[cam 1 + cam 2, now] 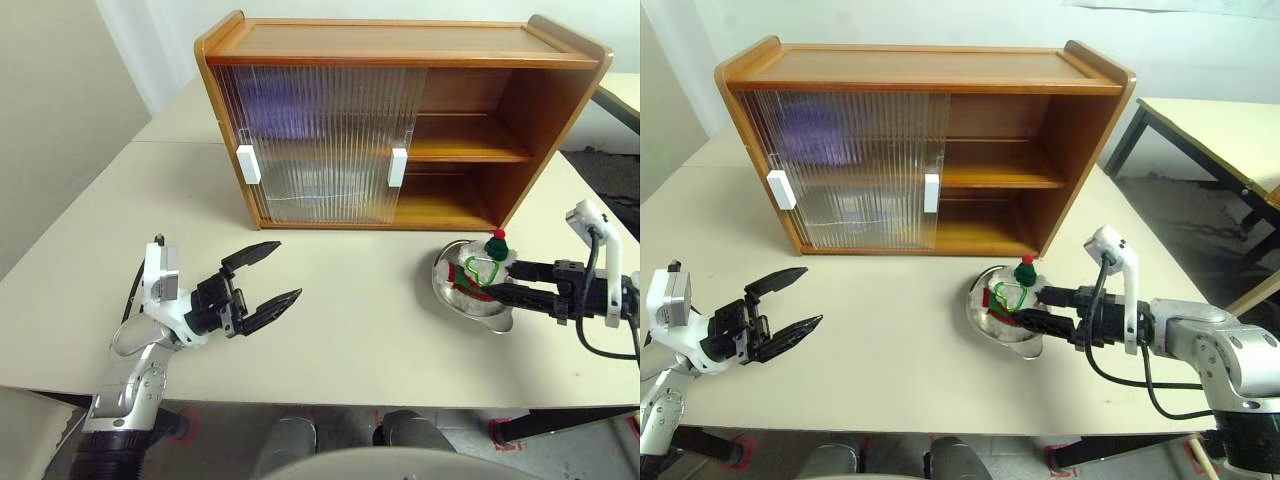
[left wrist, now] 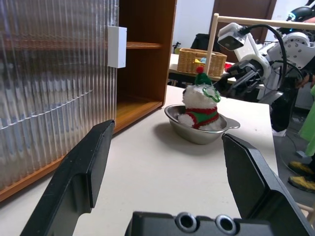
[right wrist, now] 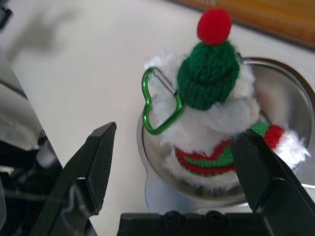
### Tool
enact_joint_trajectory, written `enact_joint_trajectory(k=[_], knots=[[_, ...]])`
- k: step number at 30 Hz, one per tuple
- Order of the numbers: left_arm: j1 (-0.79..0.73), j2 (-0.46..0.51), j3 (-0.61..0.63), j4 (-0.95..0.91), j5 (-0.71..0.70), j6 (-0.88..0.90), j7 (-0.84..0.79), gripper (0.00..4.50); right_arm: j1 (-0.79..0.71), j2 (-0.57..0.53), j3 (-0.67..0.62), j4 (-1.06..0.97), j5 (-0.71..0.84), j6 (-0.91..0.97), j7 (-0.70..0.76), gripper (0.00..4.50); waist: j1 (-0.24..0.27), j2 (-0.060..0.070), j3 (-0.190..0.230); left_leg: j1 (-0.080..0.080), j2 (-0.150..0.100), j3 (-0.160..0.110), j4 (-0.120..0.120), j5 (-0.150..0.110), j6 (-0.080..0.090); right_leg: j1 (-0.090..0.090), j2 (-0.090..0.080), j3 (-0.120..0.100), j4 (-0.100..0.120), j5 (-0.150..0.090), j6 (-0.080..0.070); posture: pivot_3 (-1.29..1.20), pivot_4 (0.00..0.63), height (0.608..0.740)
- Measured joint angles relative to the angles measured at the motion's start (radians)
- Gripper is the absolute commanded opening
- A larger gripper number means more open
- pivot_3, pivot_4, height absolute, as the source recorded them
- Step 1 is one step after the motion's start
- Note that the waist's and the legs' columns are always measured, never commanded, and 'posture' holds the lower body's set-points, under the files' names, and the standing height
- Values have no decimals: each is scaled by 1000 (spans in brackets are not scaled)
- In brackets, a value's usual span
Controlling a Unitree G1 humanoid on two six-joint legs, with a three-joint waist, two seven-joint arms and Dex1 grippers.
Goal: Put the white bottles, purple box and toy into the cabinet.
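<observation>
Grasping toy (image 3: 209, 118): right tool (image 3: 179, 162) spread around it in bowl (image 3: 290, 93); next, pinch, lift. Left tool (image 1: 262, 283) spread, idle.

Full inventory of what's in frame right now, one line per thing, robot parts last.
cabinet: one, brown wood, two shelves, back of the table; right half stands open.
sliding doors: two, ribbed translucent, both over the left half, each with a white handle.
toy: one, white plush with green hat, red pompom, red-and-green scarf, sitting in the bowl.
steel bowl: one, silver, on the table in front of the open half.
green clip: one, heart-shaped, on the toy.
wicker basket: one, tan, on a far table.
table: one, cream.
left end effector: black, open, over the table.
right end effector: black, open, fingers either side of the toy.
</observation>
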Motion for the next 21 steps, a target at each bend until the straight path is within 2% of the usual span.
enact_joint_trajectory(k=[21], knots=[[-39, 4, 0, 25, 1, -1, -13, 4500, -67, 118, 67, -14, -87, -58, -116, 4472, -8, 0, 0, 2, 1, 1, 1, 0, 0, 1, 0, 0, 0, 1, 1, -27, 0, 740]])
